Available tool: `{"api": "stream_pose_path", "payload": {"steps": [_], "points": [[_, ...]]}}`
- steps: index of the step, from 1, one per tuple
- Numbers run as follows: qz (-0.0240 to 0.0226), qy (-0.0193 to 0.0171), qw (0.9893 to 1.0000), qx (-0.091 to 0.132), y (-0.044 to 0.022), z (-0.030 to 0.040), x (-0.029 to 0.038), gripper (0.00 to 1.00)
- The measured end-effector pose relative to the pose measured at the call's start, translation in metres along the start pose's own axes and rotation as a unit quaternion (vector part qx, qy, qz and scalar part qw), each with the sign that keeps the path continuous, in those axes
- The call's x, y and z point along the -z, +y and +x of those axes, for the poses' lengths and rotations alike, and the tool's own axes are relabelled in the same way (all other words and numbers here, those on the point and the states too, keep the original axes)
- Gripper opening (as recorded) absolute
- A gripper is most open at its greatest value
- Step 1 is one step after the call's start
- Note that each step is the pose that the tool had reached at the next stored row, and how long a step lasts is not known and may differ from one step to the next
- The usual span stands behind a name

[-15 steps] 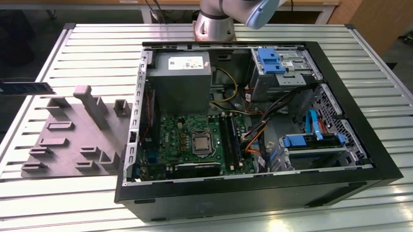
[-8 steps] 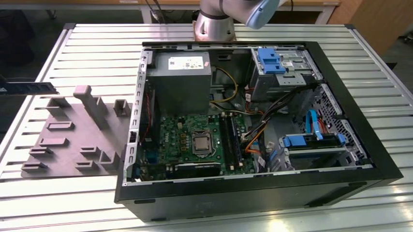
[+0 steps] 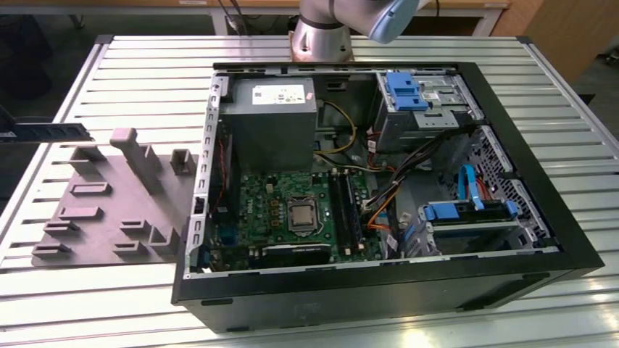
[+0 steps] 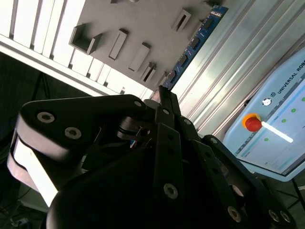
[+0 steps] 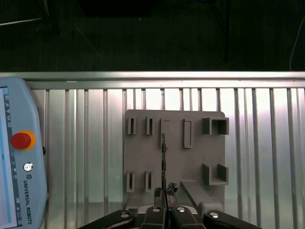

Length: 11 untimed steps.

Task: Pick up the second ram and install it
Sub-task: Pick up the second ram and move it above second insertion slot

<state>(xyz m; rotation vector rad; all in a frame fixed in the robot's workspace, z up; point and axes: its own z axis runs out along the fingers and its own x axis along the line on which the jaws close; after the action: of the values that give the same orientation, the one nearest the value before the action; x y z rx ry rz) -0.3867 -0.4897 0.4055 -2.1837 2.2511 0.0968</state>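
One: One stick is asked about. Where is the second ram to be found?

Two: It is seen at the exterior view's left of the grey fixture plate, stretched lengthwise just off the plate's far corner, near the tall blocks. In the first wrist view the second ram is shown edge-on, as a thin line across the fixture plate. In the second wrist view the second ram, a bluish board with black chips, is seen running out alongside the fixture plate. The plate is not touched by it.

One: How is the hand found?

Two: The hand is closed narrow on one end of the ram. The same grip is shown in the second wrist view, where the black fingers of the hand are drawn together about the stick.

One: What is set to the exterior view's right of the plate?

Two: An open computer case is laid on the slatted worktop, just beside the plate's edge. Inside it a green motherboard is exposed, and narrow black memory slots are seen on the side of the board away from the plate. The arm is mounted beyond the case's far wall, well apart from the plate. A pendant with a red button is laid on the worktop near the plate.
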Motion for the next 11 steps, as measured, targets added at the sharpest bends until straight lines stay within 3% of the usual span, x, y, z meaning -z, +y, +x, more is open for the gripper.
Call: {"api": "stream_pose_path", "payload": {"steps": [11], "points": [[0.0000, 0.0000, 1.0000, 0.000, -0.0080, -0.0002, 0.0003, 0.11]]}}
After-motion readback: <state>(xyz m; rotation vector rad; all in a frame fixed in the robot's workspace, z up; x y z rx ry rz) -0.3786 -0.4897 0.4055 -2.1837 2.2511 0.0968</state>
